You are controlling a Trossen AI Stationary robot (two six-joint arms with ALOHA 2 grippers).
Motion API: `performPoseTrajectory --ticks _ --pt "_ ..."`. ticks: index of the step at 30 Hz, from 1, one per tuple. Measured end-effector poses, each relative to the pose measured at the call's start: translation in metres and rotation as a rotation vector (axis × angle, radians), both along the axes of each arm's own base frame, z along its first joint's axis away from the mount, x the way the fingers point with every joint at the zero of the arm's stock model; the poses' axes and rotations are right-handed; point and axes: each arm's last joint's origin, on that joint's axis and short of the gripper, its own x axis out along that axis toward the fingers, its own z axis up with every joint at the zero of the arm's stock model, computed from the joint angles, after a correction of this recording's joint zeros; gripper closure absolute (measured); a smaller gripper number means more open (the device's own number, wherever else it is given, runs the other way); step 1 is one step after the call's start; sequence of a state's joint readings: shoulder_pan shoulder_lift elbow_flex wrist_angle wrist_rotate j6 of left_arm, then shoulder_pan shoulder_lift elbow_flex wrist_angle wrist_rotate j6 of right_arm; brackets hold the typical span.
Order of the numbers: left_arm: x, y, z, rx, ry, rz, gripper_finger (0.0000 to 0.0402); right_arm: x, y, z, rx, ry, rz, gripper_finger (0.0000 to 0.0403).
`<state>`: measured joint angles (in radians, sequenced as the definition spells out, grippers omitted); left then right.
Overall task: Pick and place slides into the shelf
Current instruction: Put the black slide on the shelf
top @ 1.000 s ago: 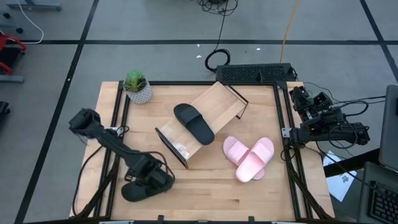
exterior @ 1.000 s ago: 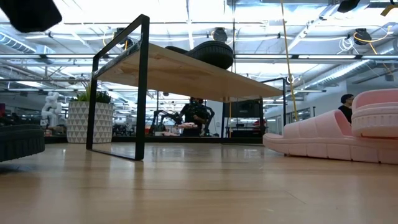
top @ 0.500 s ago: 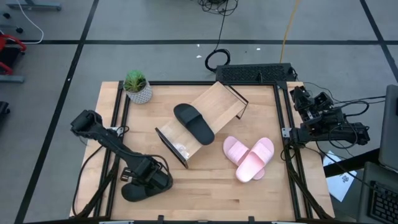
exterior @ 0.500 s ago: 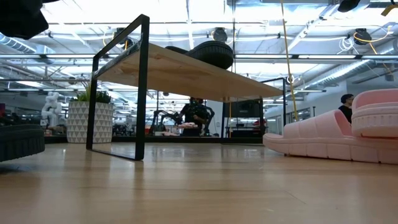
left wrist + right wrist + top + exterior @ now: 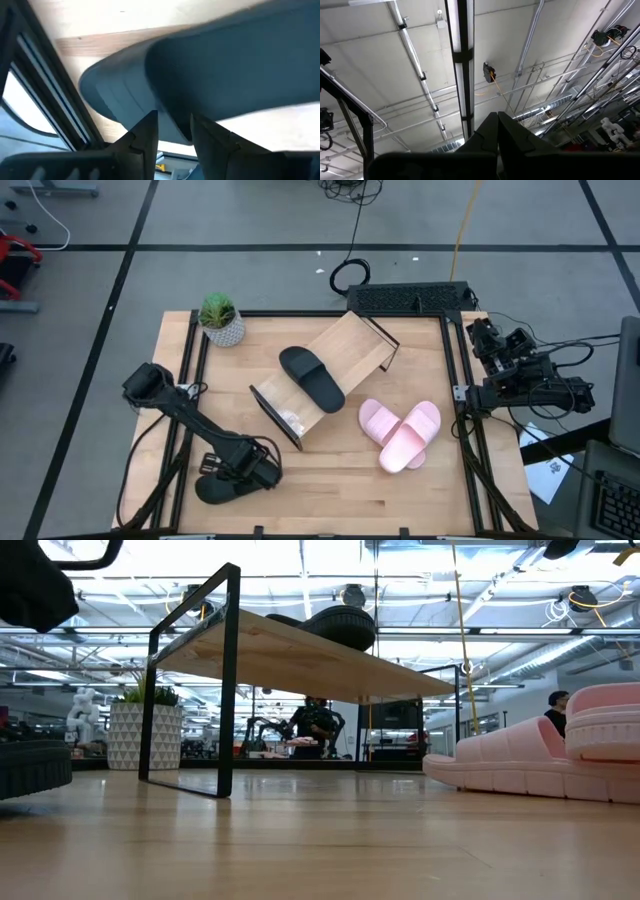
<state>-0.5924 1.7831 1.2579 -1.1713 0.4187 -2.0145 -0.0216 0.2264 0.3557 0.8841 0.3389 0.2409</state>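
Observation:
One black slide [image 5: 222,486] lies sole-down near the table's near-left corner; its end also shows in the low view [image 5: 30,768]. My left gripper [image 5: 250,472] is just above it, part open at its strap [image 5: 174,120]. The second black slide [image 5: 312,377] lies on top of the shelf [image 5: 345,350], which stands aslant mid-table. The pink pair [image 5: 400,434] lies side by side, one partly on the other, right of the shelf. My right gripper [image 5: 497,116] is shut, parked off the table's right edge [image 5: 500,345], and points at the ceiling. My left gripper is over the black slide's wide strap, with a gap between the two fingers [image 5: 147,132]. The fingers come down at a slant from the table's left side. The slide lies flat on the table.
A potted plant [image 5: 220,318] stands at the far-left corner. Black frame rails [image 5: 185,430] run along the table's left and right sides, the left one close to my left arm. Bare wood stretches along the near edge [image 5: 350,500].
My left gripper has sunk lower over the black slide and shifted slightly toward the near edge, its arm following. The slide has stayed flat where it was.

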Motion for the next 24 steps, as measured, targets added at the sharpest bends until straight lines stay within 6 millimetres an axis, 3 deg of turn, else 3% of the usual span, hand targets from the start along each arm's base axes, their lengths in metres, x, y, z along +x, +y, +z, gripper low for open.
performPoseTrajectory --ticks 24 --pt "-0.005 -0.0036 -0.0046 0.059 0.067 0.055 0.0284 -0.0004 0.0 0.0002 -0.014 0.005 -0.019 0.0403"
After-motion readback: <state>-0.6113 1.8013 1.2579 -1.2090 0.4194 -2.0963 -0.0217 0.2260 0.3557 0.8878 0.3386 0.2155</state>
